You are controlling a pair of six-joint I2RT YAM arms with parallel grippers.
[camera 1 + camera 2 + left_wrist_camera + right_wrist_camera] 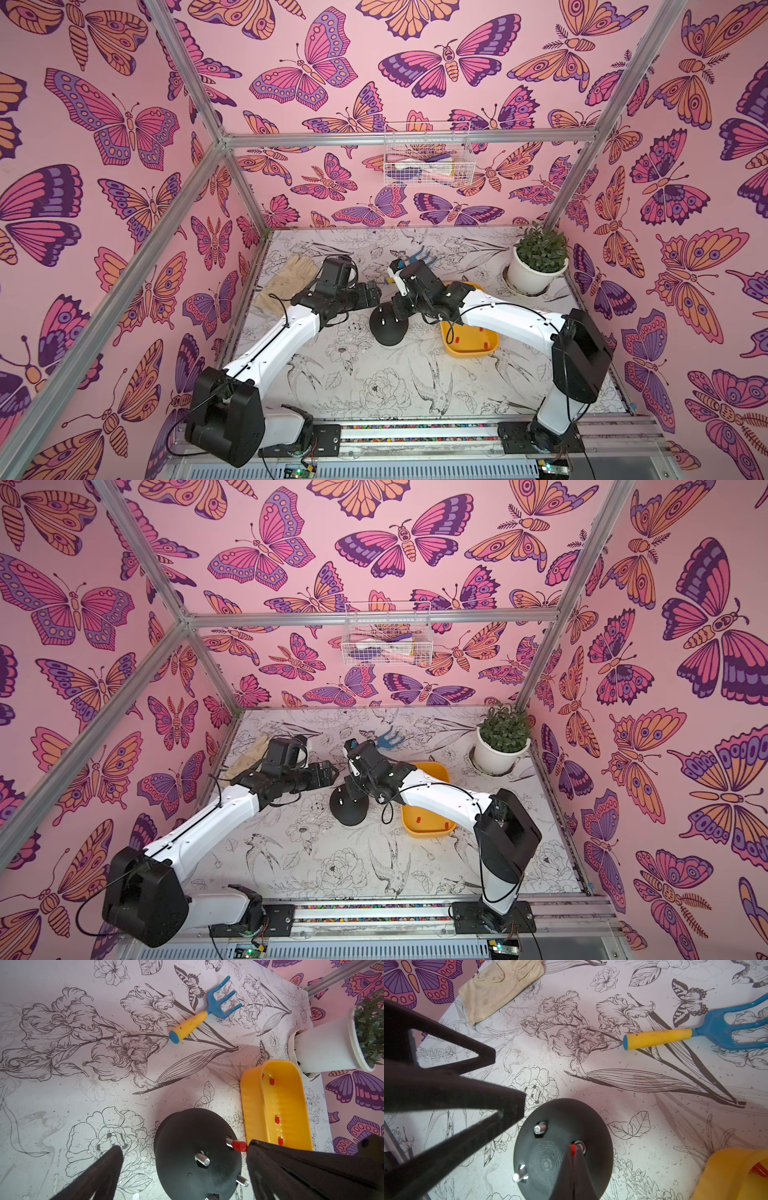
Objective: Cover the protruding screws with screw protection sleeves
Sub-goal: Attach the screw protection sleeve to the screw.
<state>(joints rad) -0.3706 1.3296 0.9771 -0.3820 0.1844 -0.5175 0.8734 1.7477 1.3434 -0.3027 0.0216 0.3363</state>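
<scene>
A black dome (388, 328) (351, 808) stands mid-table with silvery protruding screws sticking up from it. My right gripper (573, 1150) is shut on a red screw protection sleeve (239, 1145), whose mouth sits over the tip of one screw (229, 1142); threads still show below it. Other screws (204, 1160) (538, 1128) are bare. My left gripper (185, 1147) hangs open just left of the dome, holding nothing. More red sleeves (277, 1120) (457, 339) lie in the yellow tray (469, 353) to the dome's right.
A blue and yellow hand fork (207, 1012) lies behind the dome. A cream glove (500, 987) is at the back left, a potted plant (538, 266) at the back right. A wire basket (428, 156) hangs on the back wall.
</scene>
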